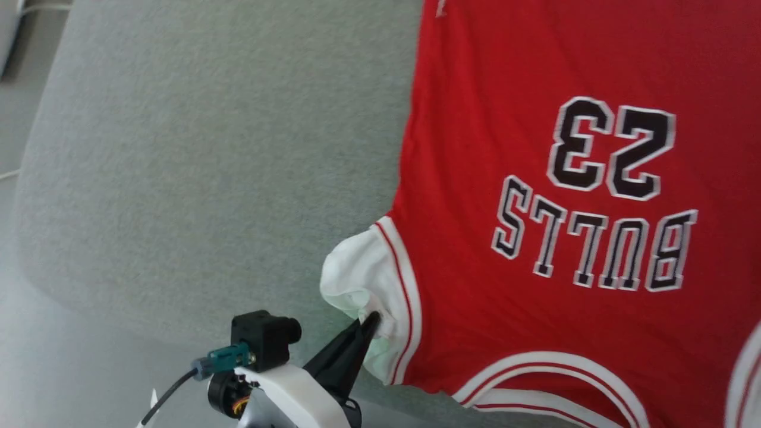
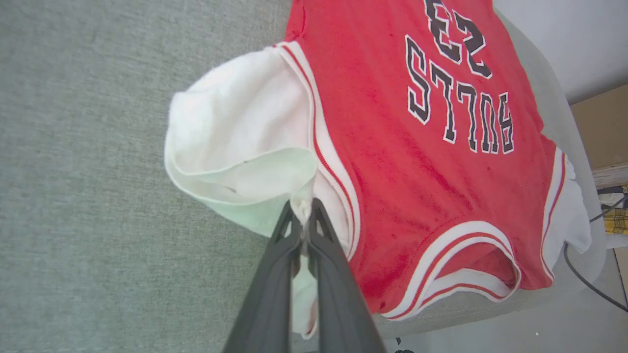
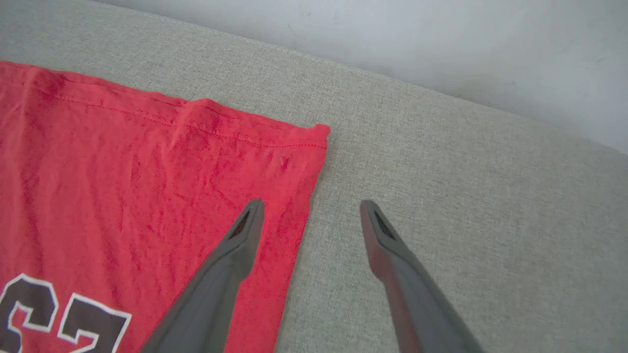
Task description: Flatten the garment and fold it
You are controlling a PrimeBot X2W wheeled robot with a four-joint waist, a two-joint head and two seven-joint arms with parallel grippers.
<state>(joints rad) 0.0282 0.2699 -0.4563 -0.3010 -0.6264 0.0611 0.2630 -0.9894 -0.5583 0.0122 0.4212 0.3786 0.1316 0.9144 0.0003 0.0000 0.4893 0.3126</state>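
On the grey padded surface (image 1: 208, 148) in front of you, the red jersey shirt (image 1: 475, 285) lies print side up. Its "BULLS 23" lettering (image 1: 594, 238) reads upside down in the head view, so the striped neckline (image 2: 466, 264) is towards you and the hem is on the far side. The body looks mostly spread out, with light wrinkles near the hem corner (image 3: 319, 131).

The white sleeve (image 2: 230, 137) on your left is not flat: it is bunched up, with its cuff rolled over on itself. Your left gripper (image 2: 304, 208) is pinched tight on a small fold of that sleeve's cloth near the cuff edge. Your right gripper (image 3: 309, 215) stands wide apart and holds nothing. It sits at the side edge just short of the hem corner, one finger over red cloth and the other over bare grey surface; whether the tips touch down I cannot tell.

The other sleeve (image 2: 571, 220) lies crumpled near the surface's edge.

By my reading you are partway through the flattening. The body is laid out, but both sleeves need drawing out and smoothing, and no fold has been made yet, so all of the folding is left to do
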